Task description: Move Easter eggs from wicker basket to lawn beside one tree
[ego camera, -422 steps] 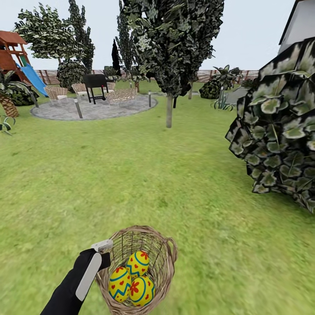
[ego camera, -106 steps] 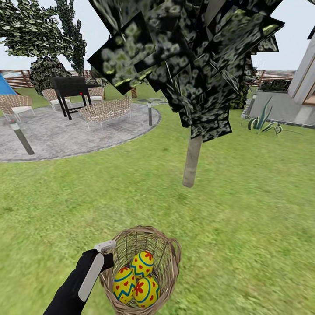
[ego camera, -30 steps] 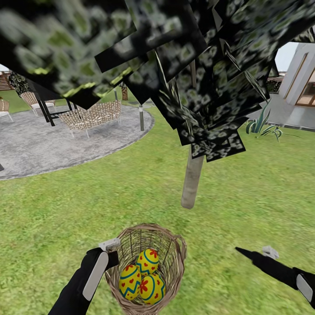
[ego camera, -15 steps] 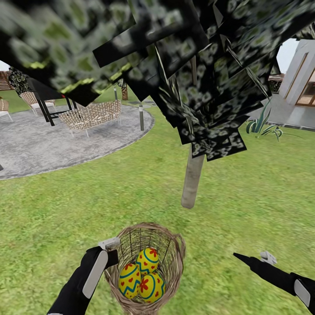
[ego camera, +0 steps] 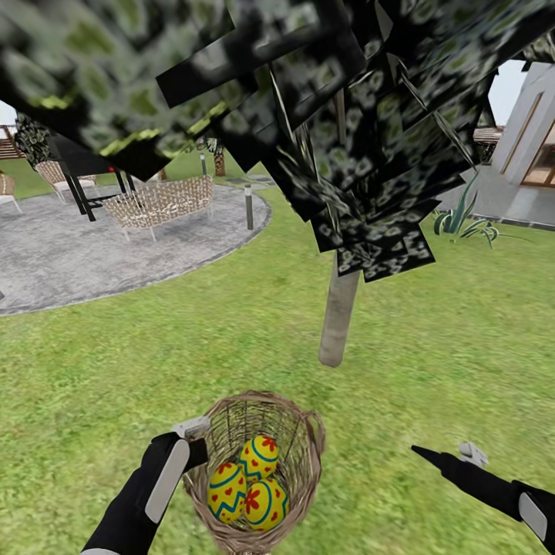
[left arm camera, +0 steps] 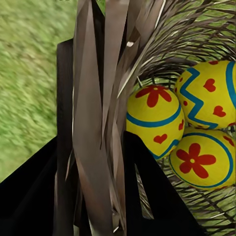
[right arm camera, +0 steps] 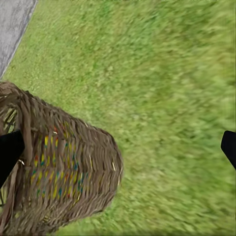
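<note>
A round wicker basket [ego camera: 258,470] sits low in the head view over the lawn [ego camera: 432,339], with three yellow eggs [ego camera: 248,484] inside, painted with red flowers, hearts and blue zigzag bands. The left gripper [ego camera: 193,438] is clamped on the basket's rim, one finger inside and one outside. The right gripper [ego camera: 451,456] hovers over grass well to the basket's right, its fingers spread wide with nothing between them. A tree [ego camera: 339,312] with a pale trunk stands just beyond the basket. A gravel patio [ego camera: 69,254] with wicker chairs lies farther left. No writing or labels are readable.
</note>
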Tool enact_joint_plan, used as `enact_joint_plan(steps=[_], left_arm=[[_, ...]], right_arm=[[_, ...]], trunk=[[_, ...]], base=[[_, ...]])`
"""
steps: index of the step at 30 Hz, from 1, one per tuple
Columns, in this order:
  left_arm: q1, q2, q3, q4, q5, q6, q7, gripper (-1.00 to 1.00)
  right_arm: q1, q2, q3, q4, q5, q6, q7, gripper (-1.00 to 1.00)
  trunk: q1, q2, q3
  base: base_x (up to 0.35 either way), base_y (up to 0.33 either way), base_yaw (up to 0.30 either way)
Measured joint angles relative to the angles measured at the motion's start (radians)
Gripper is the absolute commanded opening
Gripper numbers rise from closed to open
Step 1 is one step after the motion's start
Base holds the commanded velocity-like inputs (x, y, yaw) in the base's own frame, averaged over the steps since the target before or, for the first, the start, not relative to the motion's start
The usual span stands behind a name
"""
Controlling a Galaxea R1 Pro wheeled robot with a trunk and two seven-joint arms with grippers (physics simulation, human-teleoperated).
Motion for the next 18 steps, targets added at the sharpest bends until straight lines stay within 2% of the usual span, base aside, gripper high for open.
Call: enact_joint_plan(steps=[3,18], left_arm=[[0.000,0.002,0.000,0.002,-0.011,0.007,0.000,-1.00],[0.000,0.004,0.002,0.001,-0.005,0.003,0.001,-1.00]], right_arm=[[0.001,0.002,0.000,0.001,0.000,-0.001,-0.001,1.00],[0.002,0.002,0.000,0.001,0.000,-0.001,-0.001,1.00]], trunk=[[0.012,-0.021,-0.009],[0.069,-0.126,-0.056]], base=[[0.000,0.000,0.000],[0.000,0.000,0.000]])
